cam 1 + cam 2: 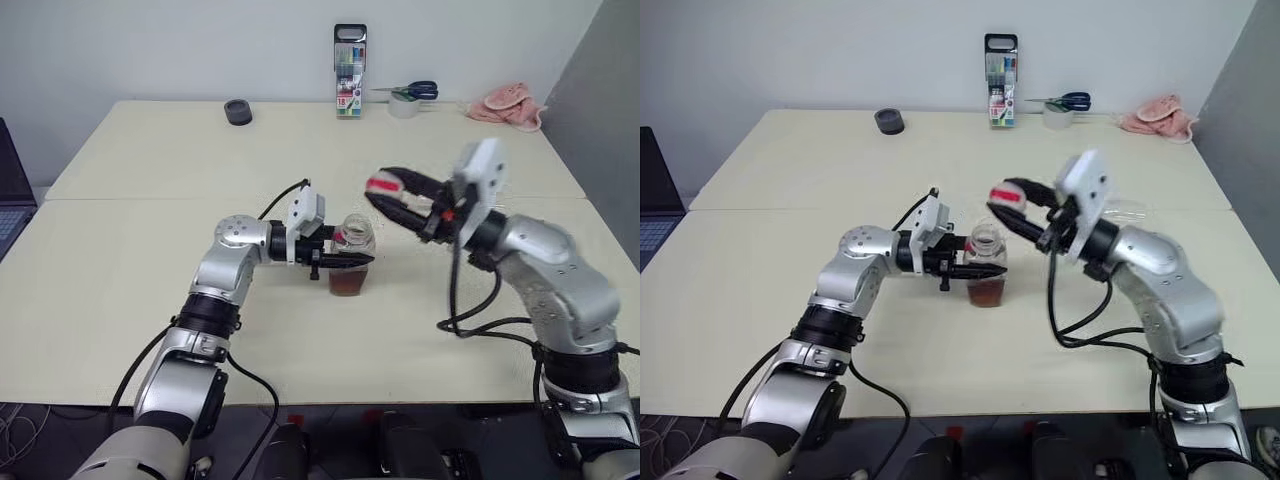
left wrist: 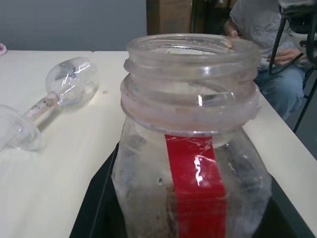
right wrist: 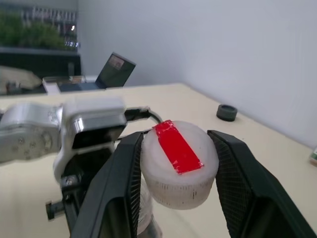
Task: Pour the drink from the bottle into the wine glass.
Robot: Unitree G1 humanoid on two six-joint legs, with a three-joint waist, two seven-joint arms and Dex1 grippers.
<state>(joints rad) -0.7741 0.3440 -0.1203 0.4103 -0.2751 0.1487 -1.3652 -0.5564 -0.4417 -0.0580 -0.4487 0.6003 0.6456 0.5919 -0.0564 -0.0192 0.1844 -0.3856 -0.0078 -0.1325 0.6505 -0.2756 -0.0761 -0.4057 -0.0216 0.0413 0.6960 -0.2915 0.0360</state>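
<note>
Uncapped upright bottle (image 1: 352, 258); toppled wine glass (image 2: 54, 99)

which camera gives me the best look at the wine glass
The left wrist view. There the wine glass lies on its side on the table beyond the open bottle, with bowl, stem and foot all visible. In the right eye view only a faint clear shape shows behind the right gripper, which holds the cap.

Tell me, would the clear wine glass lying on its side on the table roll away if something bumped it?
Probably. The clear stemmed wine glass lies on its side on the cream table, so its round bowl could roll, likely curving round because the foot is wide. It looks thin, so it may crack or break easily.
</note>
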